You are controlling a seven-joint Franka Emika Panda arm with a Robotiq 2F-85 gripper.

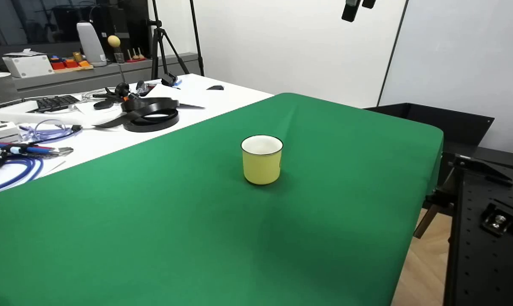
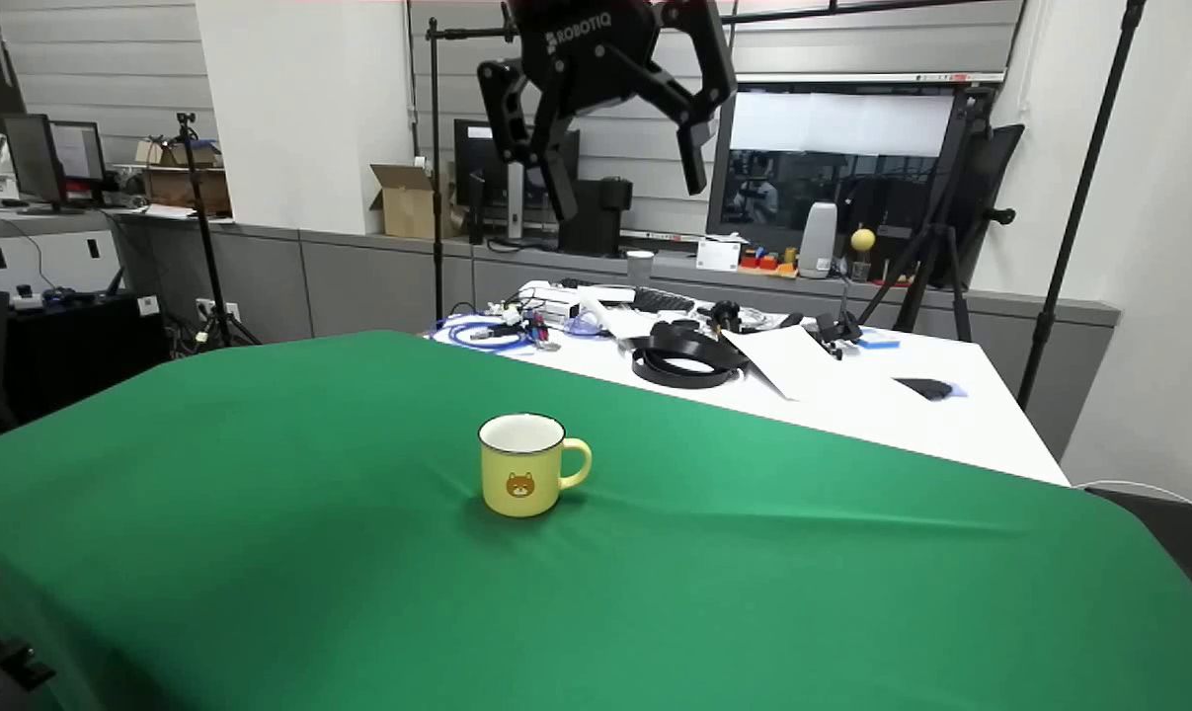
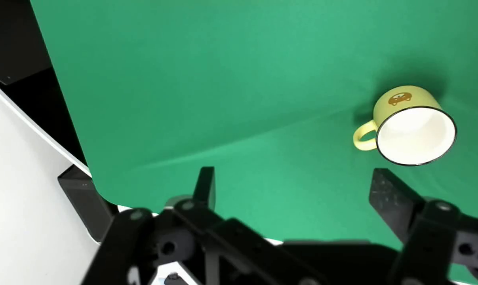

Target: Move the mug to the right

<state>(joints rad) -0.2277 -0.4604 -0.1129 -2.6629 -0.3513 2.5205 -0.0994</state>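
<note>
The mug is pale yellow with a white interior, a dark rim, a side handle and a brown animal face. It stands upright on the green-covered table in both exterior views (image 1: pixel 261 169) (image 2: pixel 505 472). In the wrist view the mug (image 3: pixel 417 136) is at the right, with its handle pointing left. My gripper (image 2: pixel 630 200) is open and empty, high above the table. Only its fingertips (image 1: pixel 358 10) show at the top edge in an exterior view. In the wrist view the gripper (image 3: pixel 292 170) has its fingers wide apart, with the mug above and beyond the right finger.
The green table (image 1: pixel 154 238) has a slight crease in its cover. A white desk (image 1: pixel 235 95) adjoins it, with black straps (image 1: pixel 152 121), blue cables (image 2: pixel 492 341) and a keyboard (image 1: pixel 56 103). A black metal frame (image 1: pixel 486 250) stands beside the green table's edge.
</note>
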